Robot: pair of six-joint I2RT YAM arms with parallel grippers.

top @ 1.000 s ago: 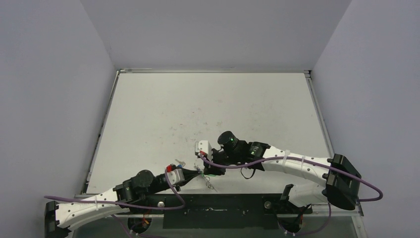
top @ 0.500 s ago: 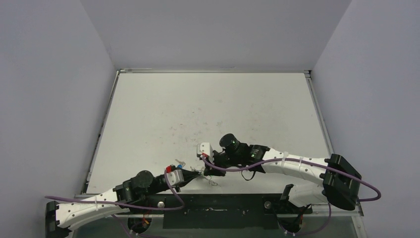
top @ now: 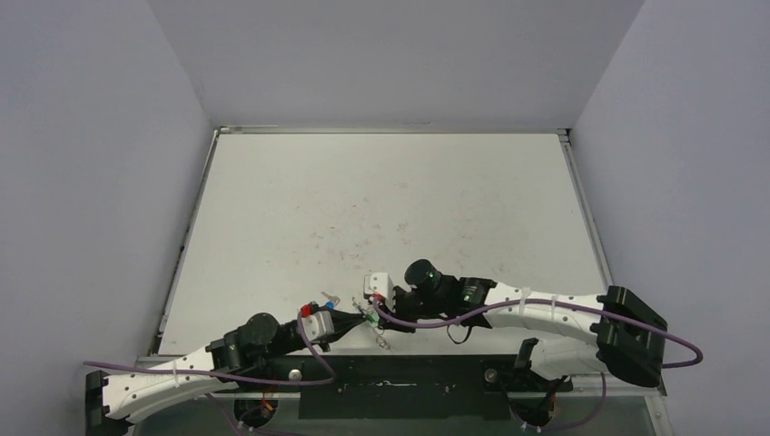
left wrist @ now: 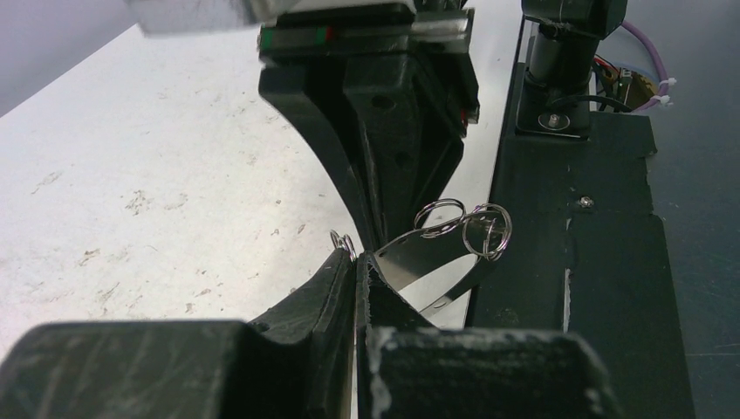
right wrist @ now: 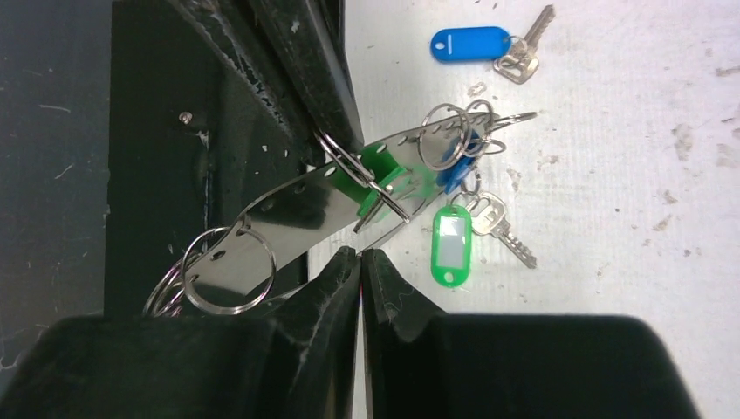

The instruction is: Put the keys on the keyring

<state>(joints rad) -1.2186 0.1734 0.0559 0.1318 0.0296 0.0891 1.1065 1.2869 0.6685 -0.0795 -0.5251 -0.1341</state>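
The keyring (right wrist: 297,205) is a flat shiny metal band with small split rings (right wrist: 229,271) hanging on it, held up over the table's near edge. My left gripper (left wrist: 356,259) is shut on the band's middle, with a small ring at its tip. From the opposite side my right gripper (right wrist: 360,253) is shut close to the band's thin lower edge. A green key tag (right wrist: 380,170) sits against the band. Another green-tagged key (right wrist: 451,244) lies flat on the table just beyond it, and a blue-tagged key (right wrist: 471,44) lies farther off. In the top view both grippers meet at the keyring (top: 372,320).
The black base plate (left wrist: 576,288) runs along the table's near edge directly under the keyring. The white tabletop (top: 390,200) stretches away behind the arms, bounded by grey walls.
The right arm has moved slightly lower and toward the near edge, and its jaws have stayed shut. The keyring has shifted slightly with it. The left arm has hardly moved.
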